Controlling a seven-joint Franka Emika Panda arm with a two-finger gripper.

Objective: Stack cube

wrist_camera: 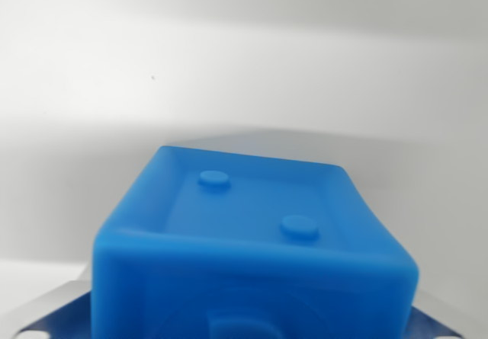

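A blue cube fills the lower middle of the wrist view, very close to the camera, so close that its near face runs off the bottom edge. Its upper face is recessed, with a raised rim around it, and two small round studs stand in the recess: one toward the far left corner, the other nearer and to the right. The near face shows part of a shallow moulded shape at the bottom edge, cut off by the frame.

On either side of the cube, at the bottom corners, pale metal parts of the gripper show, the left one with small holes. The fingertips themselves are hidden behind the cube or lie out of frame, so whether they press on the cube or stand apart from it cannot be told.

Beyond the cube lies a plain white surface, with a soft grey shadow spreading just behind the cube's far edge. A tiny dark speck sits on the white well beyond the cube. No other object stands near the cube.
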